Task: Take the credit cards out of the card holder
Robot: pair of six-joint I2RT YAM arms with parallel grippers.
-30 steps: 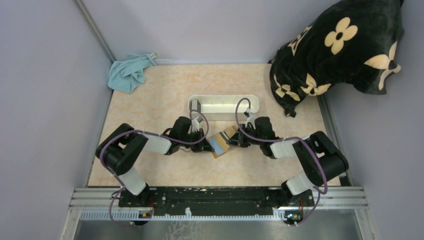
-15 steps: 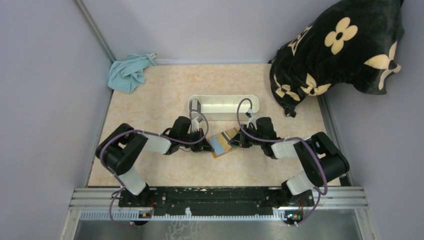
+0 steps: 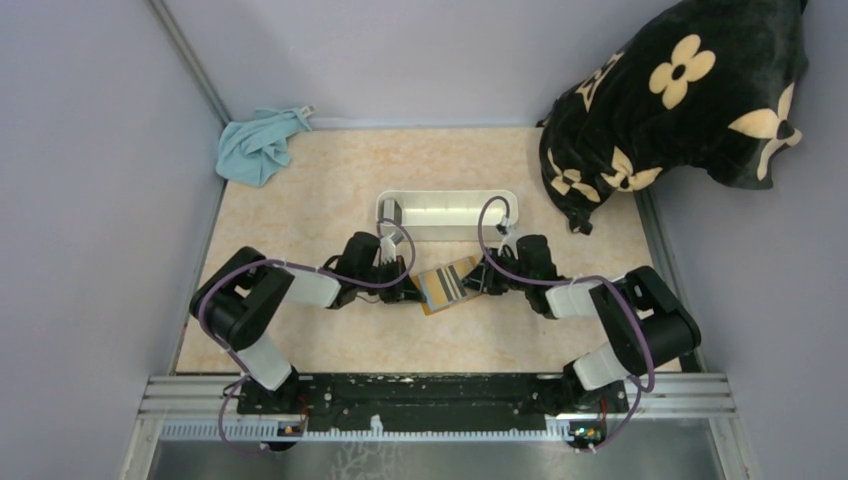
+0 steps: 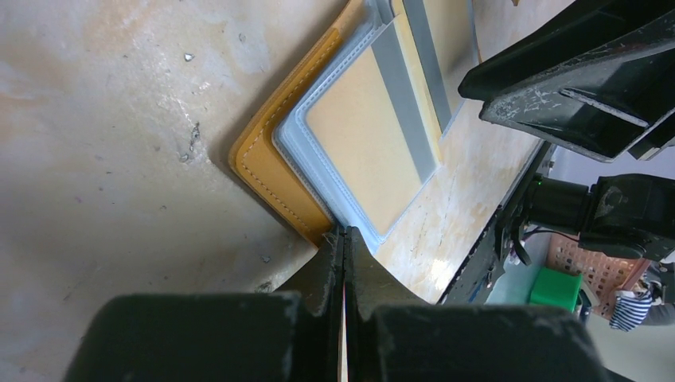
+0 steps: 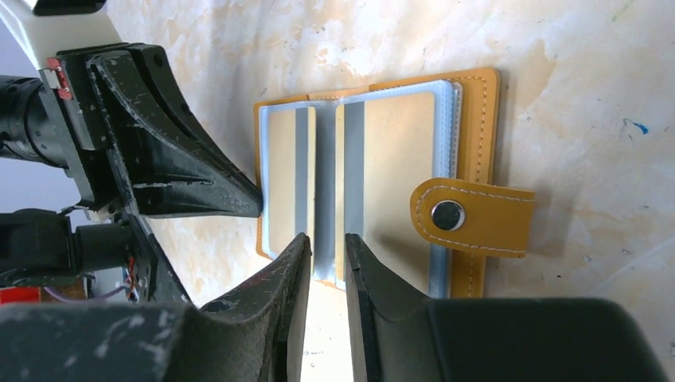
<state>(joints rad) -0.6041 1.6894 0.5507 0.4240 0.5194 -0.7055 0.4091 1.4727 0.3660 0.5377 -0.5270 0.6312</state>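
The orange-brown card holder [image 3: 447, 283] lies open on the table between my two grippers. Its snap strap [image 5: 470, 219] folds over the right leaf. Two tan credit cards with grey stripes sit in clear sleeves, one on the left leaf [image 5: 282, 179] and one on the right [image 5: 394, 159]. One also shows in the left wrist view [image 4: 362, 147]. My left gripper [image 4: 344, 232] is shut, its tips touching the corner of the holder's cover [image 4: 271, 171]. My right gripper [image 5: 326, 247] is open a narrow gap, straddling the holder's middle fold at its near edge.
A long white tray [image 3: 500, 196] stands just behind the holder. A blue cloth [image 3: 258, 145] lies at the back left. A black flowered cushion [image 3: 680, 90] fills the back right corner. Walls close both sides.
A pale blue leaf showed in the open holder earlier; now tan cards with stripes show. My right gripper has shifted slightly right. The left arm has barely moved.
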